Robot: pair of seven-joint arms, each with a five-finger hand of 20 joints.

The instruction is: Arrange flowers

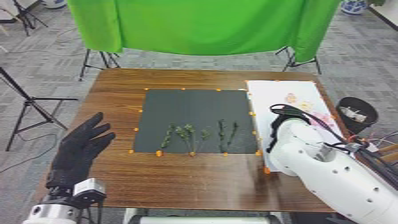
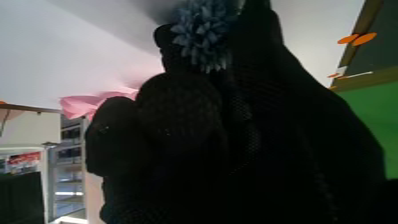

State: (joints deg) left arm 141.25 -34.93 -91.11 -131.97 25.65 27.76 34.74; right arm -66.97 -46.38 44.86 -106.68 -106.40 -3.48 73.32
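Note:
My right hand (image 1: 282, 114) is over the white sheet (image 1: 266, 90) at the table's right side. In the right wrist view a blue-grey flower (image 2: 202, 32) is pinched between the curled fingers and thumb of my right hand (image 2: 258, 145); its stem is hidden. A pink flower (image 2: 89, 104) lies beyond the glove. Pale pink and orange flowers (image 1: 291, 98) lie on the sheet. Several green stems (image 1: 184, 132) lie side by side along the near part of the dark mat (image 1: 191, 107). My left hand (image 1: 80, 145) stays open above the table's left side, holding nothing.
Orange markers (image 1: 160, 153) dot the edges of the mat and sheet. Beyond the brown table (image 1: 195, 180) hangs a green cloth (image 1: 204, 25) on stands. A black bin (image 1: 357, 112) stands off the right edge, and a tripod (image 1: 34, 102) is at the left.

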